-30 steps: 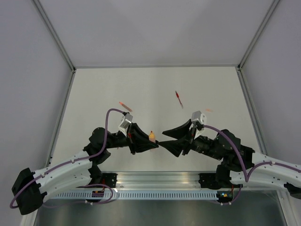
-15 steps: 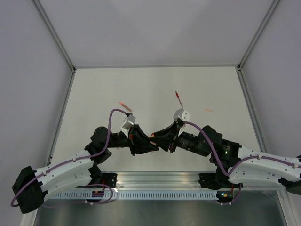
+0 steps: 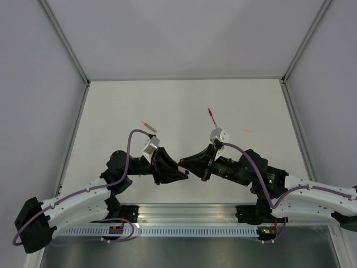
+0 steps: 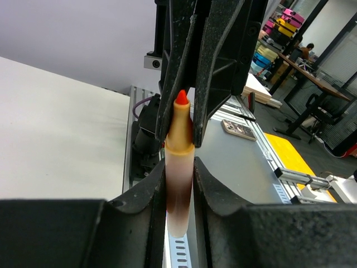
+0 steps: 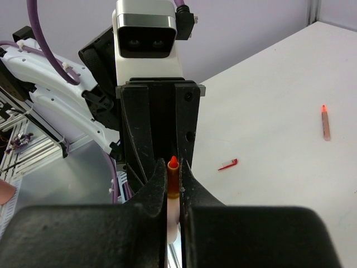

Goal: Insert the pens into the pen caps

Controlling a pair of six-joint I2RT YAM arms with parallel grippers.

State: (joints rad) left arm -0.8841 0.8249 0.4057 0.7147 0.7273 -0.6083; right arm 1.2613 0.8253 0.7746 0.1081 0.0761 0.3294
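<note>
The right gripper (image 5: pixel 174 174) has swung in to meet the left gripper (image 4: pixel 179 180) — both now pinch the peach-barrelled, red-tipped pen (image 4: pixel 179 139) between them. The stubby orange pen cap (image 3: pixel 247 131) lies well apart on the white table (image 3: pixel 184 95) — capping is not yet begun.

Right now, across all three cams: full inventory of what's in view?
held pen: 1, peach body, orange collar, red tip; in the air between the two grippers, near table edge
red pen: 1, red; lying mid-table
peach stick: 1, peach with red end; lying on the table beyond the left arm
small orange piece: 1, orange; on the table right of the red pen, too small to identify
small red piece: 1, red; on the table by the left wrist
table: 1, white
walls: 3, pale grey; around the table
cables: 2, purple; one per arm
left gripper: 1, black; clamping the held pen's body
right gripper: 1, black; closed around its tip end
</note>
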